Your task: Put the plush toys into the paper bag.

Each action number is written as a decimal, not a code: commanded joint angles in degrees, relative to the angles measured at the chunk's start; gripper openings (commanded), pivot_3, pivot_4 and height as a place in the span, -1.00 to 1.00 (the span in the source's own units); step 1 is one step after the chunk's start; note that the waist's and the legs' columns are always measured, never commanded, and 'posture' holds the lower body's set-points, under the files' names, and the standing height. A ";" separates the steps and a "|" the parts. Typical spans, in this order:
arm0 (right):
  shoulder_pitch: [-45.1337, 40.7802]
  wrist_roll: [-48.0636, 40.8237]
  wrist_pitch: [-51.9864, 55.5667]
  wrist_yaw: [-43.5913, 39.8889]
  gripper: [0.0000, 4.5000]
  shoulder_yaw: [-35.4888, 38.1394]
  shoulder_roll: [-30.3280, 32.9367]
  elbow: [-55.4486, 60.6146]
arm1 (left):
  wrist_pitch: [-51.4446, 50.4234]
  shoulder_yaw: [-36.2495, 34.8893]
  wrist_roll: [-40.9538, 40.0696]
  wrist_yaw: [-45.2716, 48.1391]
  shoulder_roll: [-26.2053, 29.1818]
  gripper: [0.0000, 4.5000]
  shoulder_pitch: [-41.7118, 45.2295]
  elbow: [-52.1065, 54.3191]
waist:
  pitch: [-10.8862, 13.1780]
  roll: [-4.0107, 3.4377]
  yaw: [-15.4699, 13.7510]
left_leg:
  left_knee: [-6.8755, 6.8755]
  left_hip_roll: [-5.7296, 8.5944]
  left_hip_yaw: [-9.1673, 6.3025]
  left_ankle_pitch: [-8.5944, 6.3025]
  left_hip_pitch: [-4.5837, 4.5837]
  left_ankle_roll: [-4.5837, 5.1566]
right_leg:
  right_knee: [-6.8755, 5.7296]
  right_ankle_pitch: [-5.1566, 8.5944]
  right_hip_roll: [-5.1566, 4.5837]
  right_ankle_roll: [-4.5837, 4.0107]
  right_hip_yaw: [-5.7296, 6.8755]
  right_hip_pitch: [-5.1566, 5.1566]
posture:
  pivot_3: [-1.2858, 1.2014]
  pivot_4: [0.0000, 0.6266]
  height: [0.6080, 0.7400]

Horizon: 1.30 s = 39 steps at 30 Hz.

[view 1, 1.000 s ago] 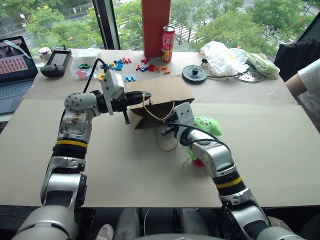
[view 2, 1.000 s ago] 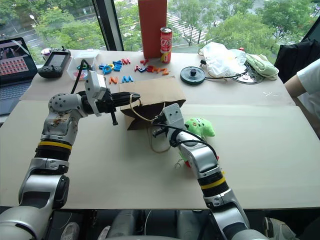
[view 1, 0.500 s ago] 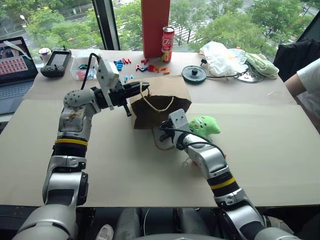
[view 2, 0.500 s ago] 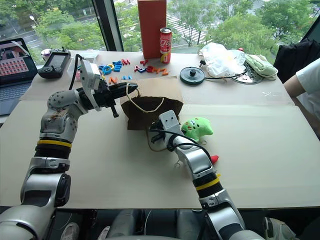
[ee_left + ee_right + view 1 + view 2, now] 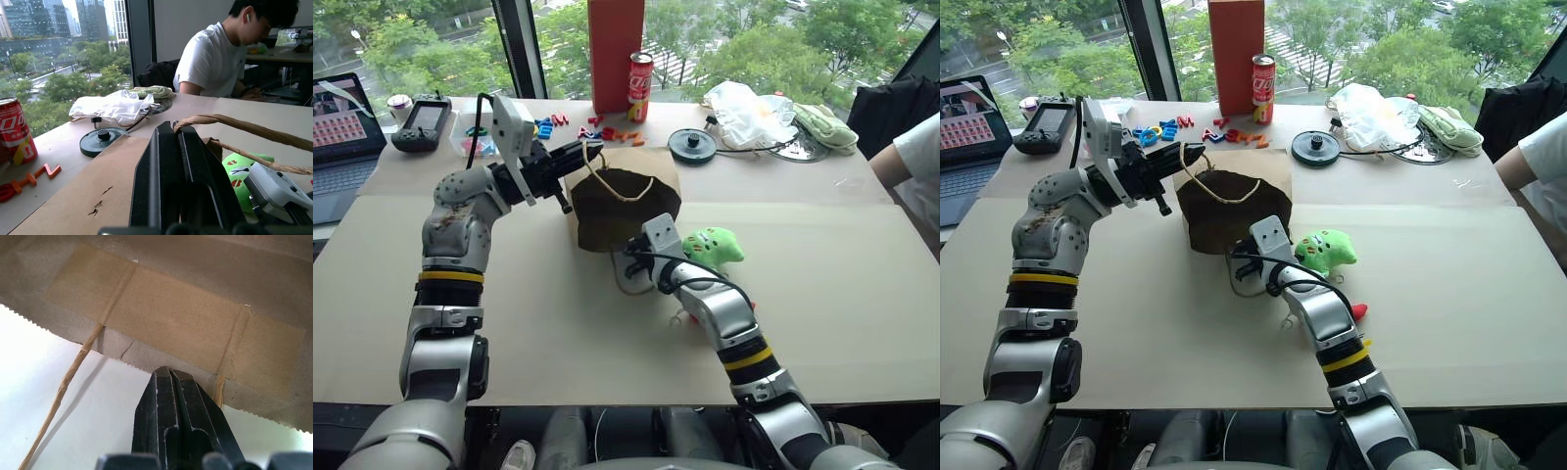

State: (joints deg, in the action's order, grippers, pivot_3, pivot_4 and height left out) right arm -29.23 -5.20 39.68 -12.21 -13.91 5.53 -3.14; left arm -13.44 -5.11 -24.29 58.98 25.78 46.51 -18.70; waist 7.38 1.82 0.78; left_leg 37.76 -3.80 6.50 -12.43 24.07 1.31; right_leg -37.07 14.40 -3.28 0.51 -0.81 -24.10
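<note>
Beige table (image 5: 862, 323) by window with trees outside; laptop (image 5: 342, 127) at left edge, red can (image 5: 642, 86) and tall red-orange box (image 5: 617, 49) at far edge. Paper bag (image 5: 625, 208) mid-table, mouth open. Left gripper (image 5: 592, 155) jaws closed on bag's upper cord handle (image 5: 607, 186). Right gripper (image 5: 625, 262) jaws closed at bag's lower rim, grip unclear. Green plush (image 5: 715, 245) just right of bag; red chili (image 5: 1358, 312) nearer front edge

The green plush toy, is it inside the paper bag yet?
No, the green plush toy lies on the table beside the paper bag.
</note>
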 commanded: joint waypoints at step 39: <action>9.07 -1.93 29.68 6.55 0.48 15.91 8.35 27.07 | 2.95 -0.16 1.60 0.12 -1.36 -1.00 1.84 -2.59 | 0.00 -0.01 0.04 | -0.03 0.03 -0.03 0.00 0.08 0.00 | 0.29 0.01 0.01 0.00 -0.02 -0.04 | 0.03 -0.52 0.98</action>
State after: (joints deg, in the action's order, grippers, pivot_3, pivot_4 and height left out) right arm -20.15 -7.51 70.12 -5.97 2.06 13.96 24.42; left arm -12.12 -4.81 -22.46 59.10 24.44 46.48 -22.09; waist 7.39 1.81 0.81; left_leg 37.73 -3.77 6.46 -12.44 24.14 1.31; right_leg -36.78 14.41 -3.27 0.52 -0.83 -24.14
